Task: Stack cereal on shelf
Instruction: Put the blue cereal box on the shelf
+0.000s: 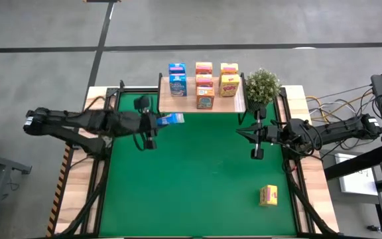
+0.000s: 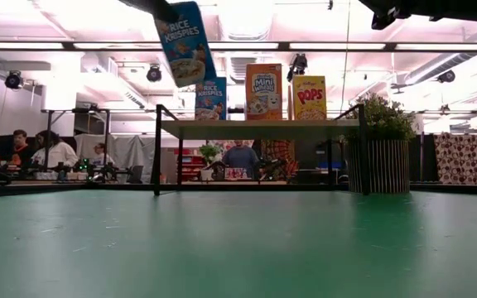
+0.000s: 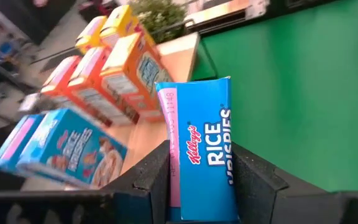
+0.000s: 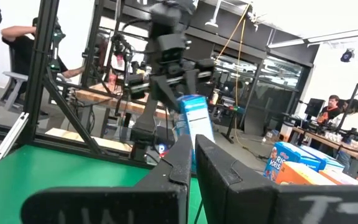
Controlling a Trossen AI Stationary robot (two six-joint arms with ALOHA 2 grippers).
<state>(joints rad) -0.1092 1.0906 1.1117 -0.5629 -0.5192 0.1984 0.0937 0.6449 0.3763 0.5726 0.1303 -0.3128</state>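
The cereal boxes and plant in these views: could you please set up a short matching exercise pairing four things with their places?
Things:
1. blue Rice Krispies box
2. lone yellow box
3. potted plant
4. orange-red boxes

Places:
A. lying on the green mat, near the right arm's side
B. on the shelf, middle column
C. held in the left gripper
D. beside the shelf's right end

Pairs: 1-C, 2-A, 3-D, 4-B

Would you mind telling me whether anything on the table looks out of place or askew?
One yellow cereal box lies alone on the green mat, far from the shelf where the others stand. The blue Rice Krispies box hangs tilted in the left tool. The right tool waits empty over the mat.
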